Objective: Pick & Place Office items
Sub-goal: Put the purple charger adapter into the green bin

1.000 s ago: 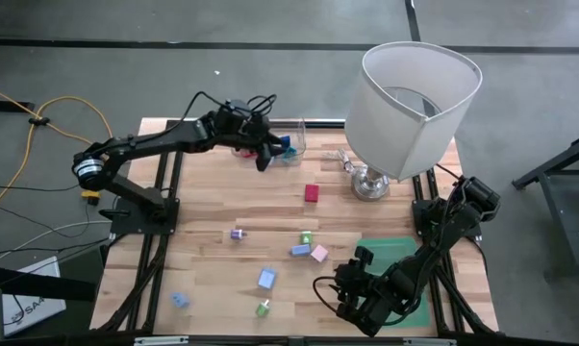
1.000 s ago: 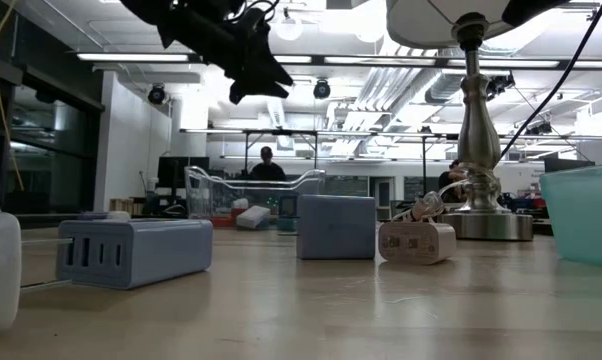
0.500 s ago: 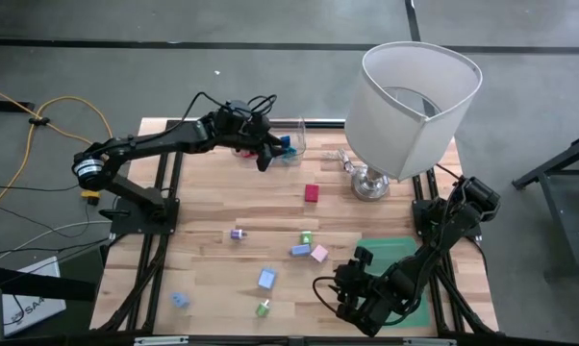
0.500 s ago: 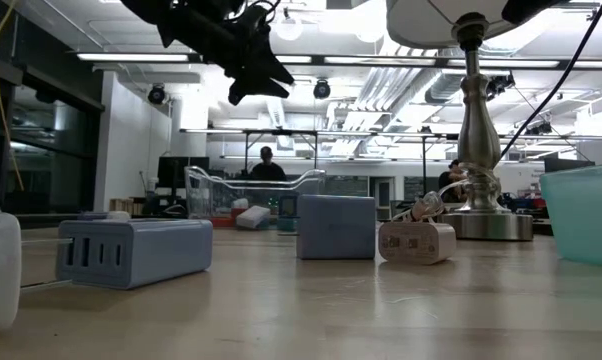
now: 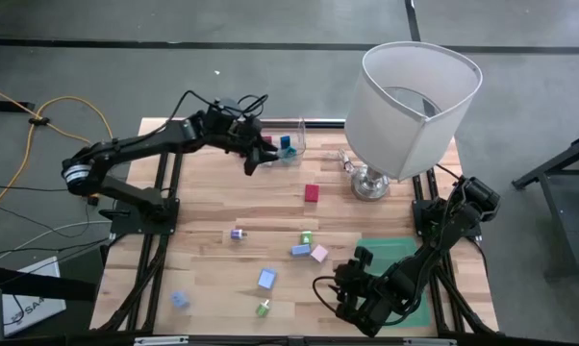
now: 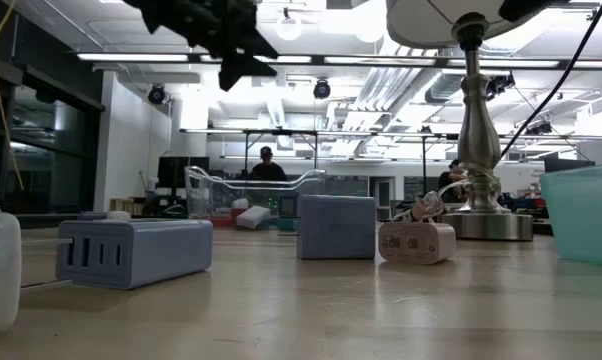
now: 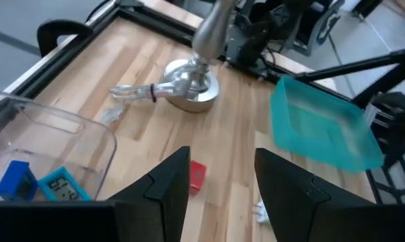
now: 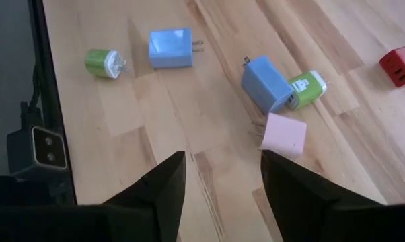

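Observation:
Small coloured charger-like pieces lie on the wooden table: a red one (image 5: 312, 192), a purple one (image 5: 237, 234), a green one (image 5: 306, 237), a blue one (image 5: 300, 250), a pink one (image 5: 319, 254), a light blue one (image 5: 266, 279), and others near the front edge. A blue piece (image 7: 14, 180) and a teal piece (image 7: 61, 187) lie in the clear bin (image 5: 291, 144). My left gripper (image 5: 251, 159) hangs open in the air just left of that bin, holding nothing. My right gripper (image 5: 336, 293) waits open near the front right, above the table, with the pink piece (image 8: 285, 134) ahead of it.
A big white lamp (image 5: 415, 101) stands at the far right on its metal base (image 7: 192, 77). A teal tray (image 5: 390, 255) lies at the front right, partly under my right arm. Bare wood lies between the red piece and the purple piece.
My left gripper has drawn back from the clear bin toward the table's left edge and risen a little. The pieces and my right arm have kept still.

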`<state>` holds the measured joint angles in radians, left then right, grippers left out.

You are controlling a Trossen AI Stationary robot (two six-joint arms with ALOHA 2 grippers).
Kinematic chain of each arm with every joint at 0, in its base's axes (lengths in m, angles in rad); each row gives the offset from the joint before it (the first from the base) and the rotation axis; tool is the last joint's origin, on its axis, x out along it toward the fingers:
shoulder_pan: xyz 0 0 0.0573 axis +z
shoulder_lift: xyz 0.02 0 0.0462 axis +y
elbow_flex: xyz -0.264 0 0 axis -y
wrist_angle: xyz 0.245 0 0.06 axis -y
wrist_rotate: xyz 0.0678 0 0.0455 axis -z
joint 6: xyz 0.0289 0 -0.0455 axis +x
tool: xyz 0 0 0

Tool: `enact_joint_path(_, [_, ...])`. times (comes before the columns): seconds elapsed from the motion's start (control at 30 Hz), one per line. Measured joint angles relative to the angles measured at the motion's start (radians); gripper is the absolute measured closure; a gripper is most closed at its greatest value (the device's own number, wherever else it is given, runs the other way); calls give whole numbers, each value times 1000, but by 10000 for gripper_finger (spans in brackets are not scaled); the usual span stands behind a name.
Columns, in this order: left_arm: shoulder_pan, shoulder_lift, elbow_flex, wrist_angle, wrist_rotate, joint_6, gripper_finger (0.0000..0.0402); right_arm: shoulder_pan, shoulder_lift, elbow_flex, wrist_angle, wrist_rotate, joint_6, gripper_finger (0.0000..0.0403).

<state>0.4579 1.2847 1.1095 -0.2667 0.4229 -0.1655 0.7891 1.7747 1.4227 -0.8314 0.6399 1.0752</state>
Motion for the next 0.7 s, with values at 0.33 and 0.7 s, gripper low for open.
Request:
enact_joint_path(0.33, [-115, -97, -1, -81, -79, 4, 240, -6, 0, 0, 0, 39, -24, 222])
enact_joint_path(0.7, [-329, -105, -2, -216, -216, -49, 240, -20, 0, 0, -1, 122, -29, 222])
